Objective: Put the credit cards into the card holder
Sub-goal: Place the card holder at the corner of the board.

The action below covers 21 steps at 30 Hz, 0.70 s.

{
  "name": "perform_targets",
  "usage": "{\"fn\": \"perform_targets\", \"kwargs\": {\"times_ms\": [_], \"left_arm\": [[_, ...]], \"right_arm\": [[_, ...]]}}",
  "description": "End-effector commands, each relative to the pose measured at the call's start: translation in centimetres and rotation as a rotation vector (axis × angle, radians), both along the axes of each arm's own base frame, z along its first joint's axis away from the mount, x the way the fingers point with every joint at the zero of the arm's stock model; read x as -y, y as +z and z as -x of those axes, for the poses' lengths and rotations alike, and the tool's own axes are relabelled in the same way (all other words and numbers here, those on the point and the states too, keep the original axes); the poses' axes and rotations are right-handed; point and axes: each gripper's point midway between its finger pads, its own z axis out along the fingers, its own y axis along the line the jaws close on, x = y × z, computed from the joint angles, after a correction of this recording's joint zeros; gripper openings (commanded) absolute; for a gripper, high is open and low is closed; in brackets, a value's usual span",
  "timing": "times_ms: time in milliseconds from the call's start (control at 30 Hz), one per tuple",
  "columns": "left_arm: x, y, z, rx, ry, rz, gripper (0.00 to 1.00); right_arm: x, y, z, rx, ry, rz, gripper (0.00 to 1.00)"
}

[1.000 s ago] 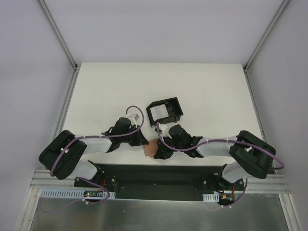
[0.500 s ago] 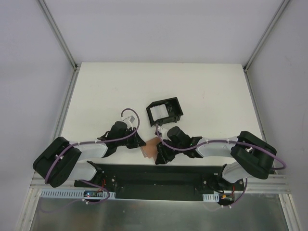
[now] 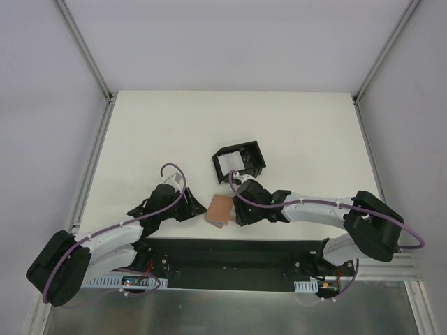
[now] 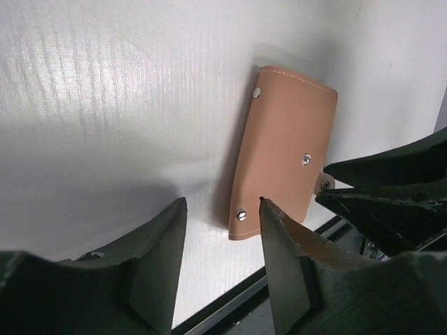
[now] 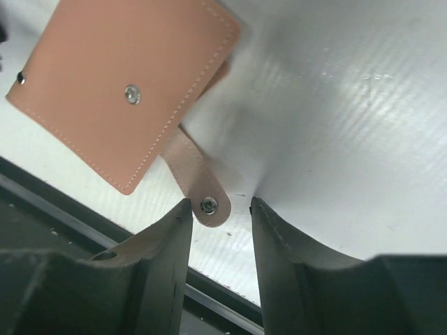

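The tan card holder (image 3: 220, 209) lies folded shut and flat on the white table near its front edge. In the left wrist view the card holder (image 4: 283, 150) sits just beyond my left gripper (image 4: 222, 206), which is open and holds nothing. My left gripper (image 3: 195, 209) stands just left of the card holder and my right gripper (image 3: 237, 212) just right of it. My right gripper (image 5: 218, 202) is open. The card holder's (image 5: 119, 84) snap strap (image 5: 202, 195) lies loose between its fingertips. No credit cards are in view.
A black box frame (image 3: 239, 161) with white pieces stands on the table behind the card holder. The table's front edge and the black mounting rail (image 3: 230, 251) run right below both grippers.
Both grippers have opened and let go of the card holder, which now lies flat. The left arm has pulled back to the left and lower, and the right gripper has shifted slightly away.
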Motion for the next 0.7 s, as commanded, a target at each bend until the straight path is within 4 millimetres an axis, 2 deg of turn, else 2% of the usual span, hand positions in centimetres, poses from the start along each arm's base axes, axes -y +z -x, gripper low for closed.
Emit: {"fn": "perform_targets", "kwargs": {"times_ms": [0,67,133,233,267,333,367,433,500,667], "left_arm": [[-1.5,-0.9,0.4,-0.038,0.070,-0.043,0.47],[-1.1,0.5,0.2,0.002,0.047,-0.029,0.49],[-1.0,2.0,0.0,0.024,0.025,-0.035,0.56],[-0.9,4.9,-0.3,0.048,0.003,-0.054,0.68],[-1.1,5.7,-0.4,0.055,0.013,-0.063,0.74],[-1.2,7.8,-0.9,0.083,0.012,-0.080,0.78],[-1.3,8.0,-0.9,0.088,-0.003,-0.095,0.81],[-1.1,9.5,-1.2,0.118,-0.030,-0.107,0.89],[-0.9,9.9,-1.4,0.134,-0.059,-0.124,0.99],[-1.7,9.8,-1.7,0.202,-0.073,-0.176,0.99]], "right_arm": [[2.2,0.9,-1.2,0.048,-0.079,0.096,0.45],[1.9,1.3,-1.4,0.020,-0.115,0.067,0.47],[1.6,2.1,-1.1,-0.026,-0.164,0.014,0.51],[1.1,4.5,-0.6,-0.097,-0.271,-0.129,0.53],[0.7,5.4,-0.2,-0.143,-0.297,-0.195,0.58],[0.4,6.5,-0.1,-0.183,-0.344,-0.284,0.59],[0.4,6.9,-0.1,-0.199,-0.371,-0.310,0.59],[0.3,6.9,0.1,-0.227,-0.409,-0.349,0.59],[-0.1,6.9,0.0,-0.231,-0.413,-0.391,0.59],[0.2,4.6,-0.3,-0.212,-0.421,-0.375,0.59]]}}
